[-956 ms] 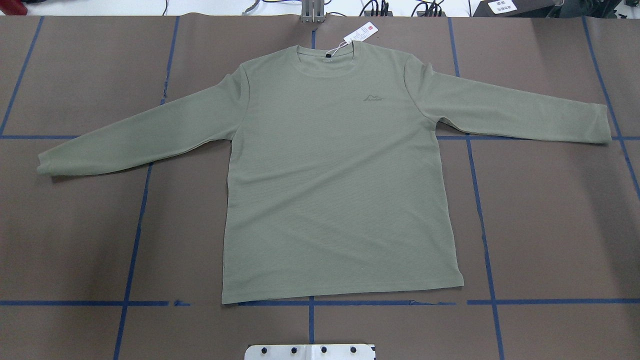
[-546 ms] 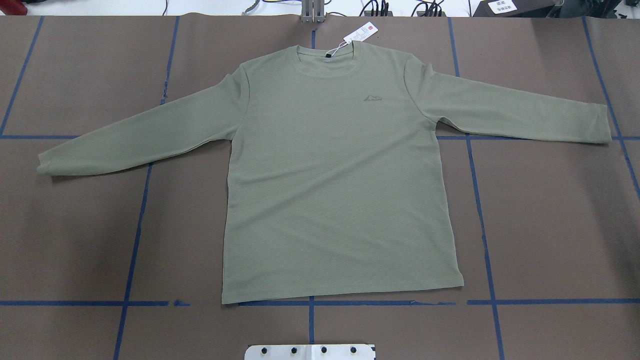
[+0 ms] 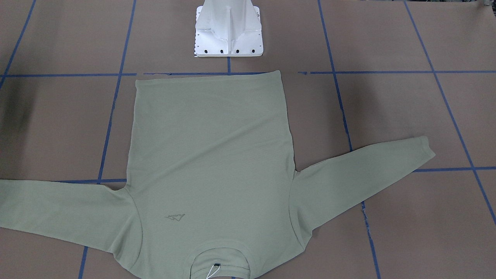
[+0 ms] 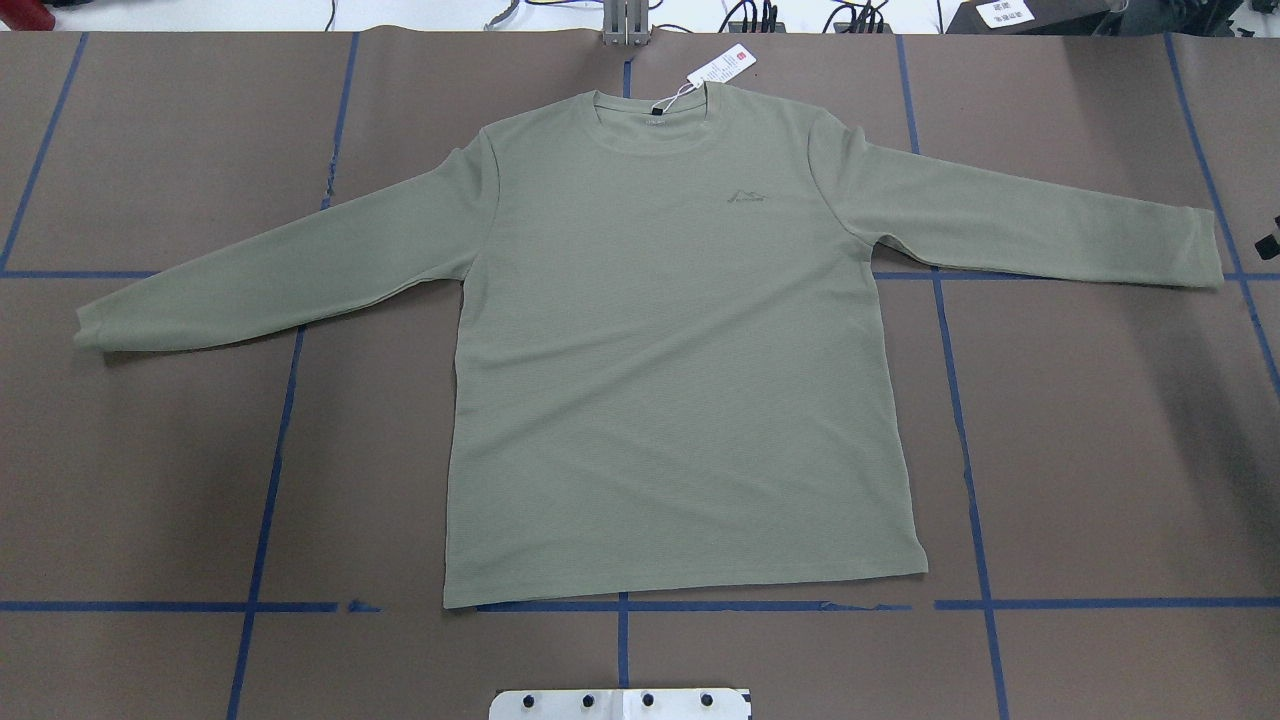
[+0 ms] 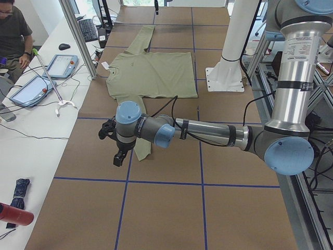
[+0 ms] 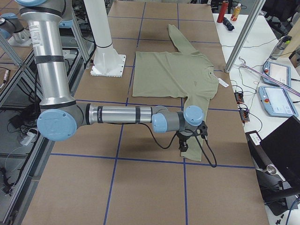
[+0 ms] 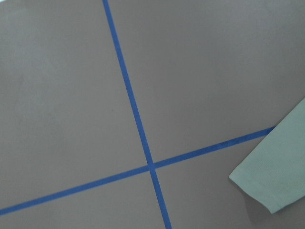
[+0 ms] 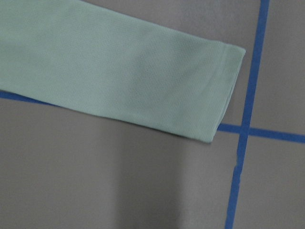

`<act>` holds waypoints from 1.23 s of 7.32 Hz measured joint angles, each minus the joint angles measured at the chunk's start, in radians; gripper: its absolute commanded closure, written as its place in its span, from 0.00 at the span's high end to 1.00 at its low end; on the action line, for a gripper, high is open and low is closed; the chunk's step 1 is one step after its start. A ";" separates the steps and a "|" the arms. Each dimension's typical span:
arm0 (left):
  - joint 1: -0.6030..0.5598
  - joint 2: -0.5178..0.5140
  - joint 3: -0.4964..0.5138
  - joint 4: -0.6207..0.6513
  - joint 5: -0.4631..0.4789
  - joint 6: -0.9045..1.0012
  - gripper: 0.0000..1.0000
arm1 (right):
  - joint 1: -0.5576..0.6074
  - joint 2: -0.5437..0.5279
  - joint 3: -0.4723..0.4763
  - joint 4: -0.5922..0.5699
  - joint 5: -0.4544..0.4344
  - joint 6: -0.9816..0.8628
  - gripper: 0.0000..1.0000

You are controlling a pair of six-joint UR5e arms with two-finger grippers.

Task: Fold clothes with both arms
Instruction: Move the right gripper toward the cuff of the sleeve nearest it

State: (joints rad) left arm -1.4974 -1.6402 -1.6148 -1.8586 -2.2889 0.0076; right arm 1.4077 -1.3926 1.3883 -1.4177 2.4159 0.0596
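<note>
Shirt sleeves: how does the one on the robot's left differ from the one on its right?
The left sleeve slants more steeply toward the shirt's hem; the right sleeve runs closer to straight out. The left sleeve's cuff lies clear of the blue tape; the right sleeve's cuff overlaps a tape line. Both lie flat, unfolded.

brown table [image 4: 1100, 450], blue tape grid [image 4: 963, 450], white pedestal [image 3: 228, 31], person [image 5: 13, 31] at bench [image 5: 31, 156].

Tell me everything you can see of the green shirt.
The shirt is a pale sage-green, fine-ribbed knit with long sleeves, a round collar, a small chest logo and a white hang tag on string. It lies flat, front up, unfolded, sleeves spread, collar away from the robot, on the brown table.
</note>
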 measured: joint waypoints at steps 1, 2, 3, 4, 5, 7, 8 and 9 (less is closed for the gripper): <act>0.003 -0.002 0.004 -0.010 -0.002 -0.028 1.00 | -0.020 0.055 -0.098 0.082 -0.034 0.012 1.00; 0.007 -0.004 0.010 -0.014 -0.004 -0.047 1.00 | -0.037 0.078 -0.188 0.204 -0.060 0.032 1.00; 0.008 -0.004 0.014 -0.015 -0.005 -0.056 1.00 | -0.055 0.088 -0.255 0.306 -0.082 0.048 1.00; 0.009 -0.002 0.019 -0.024 -0.006 -0.059 1.00 | -0.071 0.095 -0.299 0.360 -0.095 0.063 1.00; 0.009 -0.001 0.032 -0.049 -0.006 -0.059 1.00 | -0.082 0.098 -0.328 0.382 -0.100 0.072 1.00; 0.009 0.000 0.082 -0.120 -0.006 -0.060 1.00 | -0.088 0.103 -0.362 0.391 -0.101 0.078 1.00; 0.009 0.000 0.098 -0.142 -0.006 -0.060 1.00 | -0.090 0.108 -0.375 0.391 -0.101 0.078 1.00; 0.009 0.000 0.104 -0.152 -0.006 -0.060 1.00 | -0.093 0.121 -0.395 0.391 -0.101 0.078 1.00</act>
State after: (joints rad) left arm -1.4880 -1.6399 -1.5105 -2.0107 -2.2948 -0.0522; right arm 1.3146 -1.2713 0.9937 -1.0267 2.3145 0.1380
